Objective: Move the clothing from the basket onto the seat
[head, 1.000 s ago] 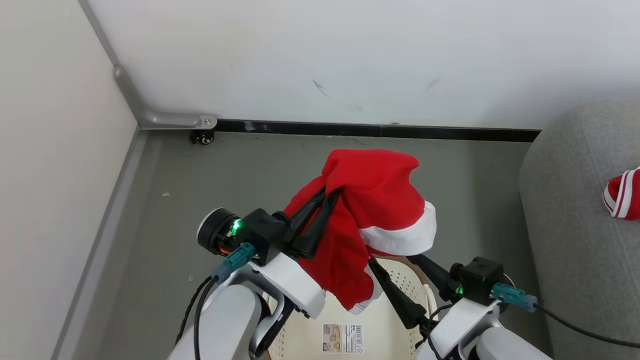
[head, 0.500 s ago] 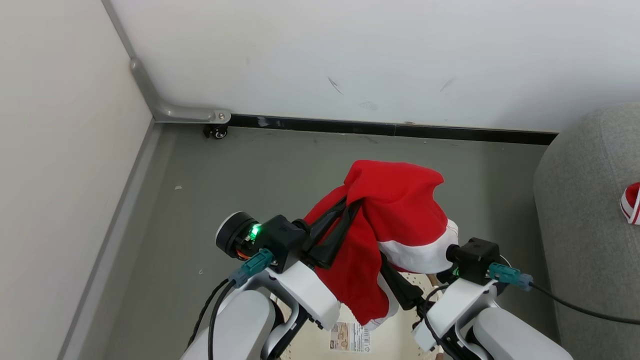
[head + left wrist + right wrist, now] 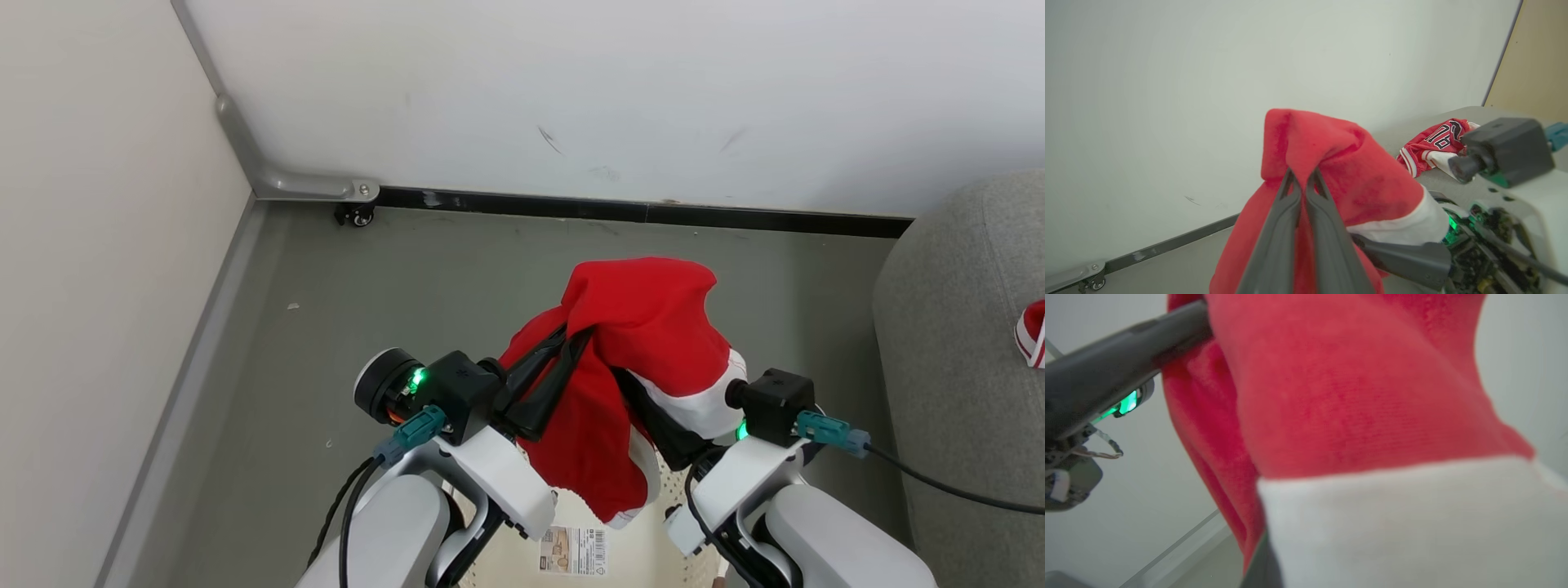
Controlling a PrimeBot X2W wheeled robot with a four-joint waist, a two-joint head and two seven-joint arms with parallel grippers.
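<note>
Two red garments: one shorts, one jersey. One basket, bearing one barcode sticker. One sofa. Two claws: left claw, right claw. One caster. Two green lights, one per wrist. Two teal connectors.

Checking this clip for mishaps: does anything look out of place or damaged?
Nothing spilled or broken. The shorts hang bunched over the left gripper above the basket, and the jersey lies crumpled on the sofa. The only flaws are dark scuffs on the wall.
</note>
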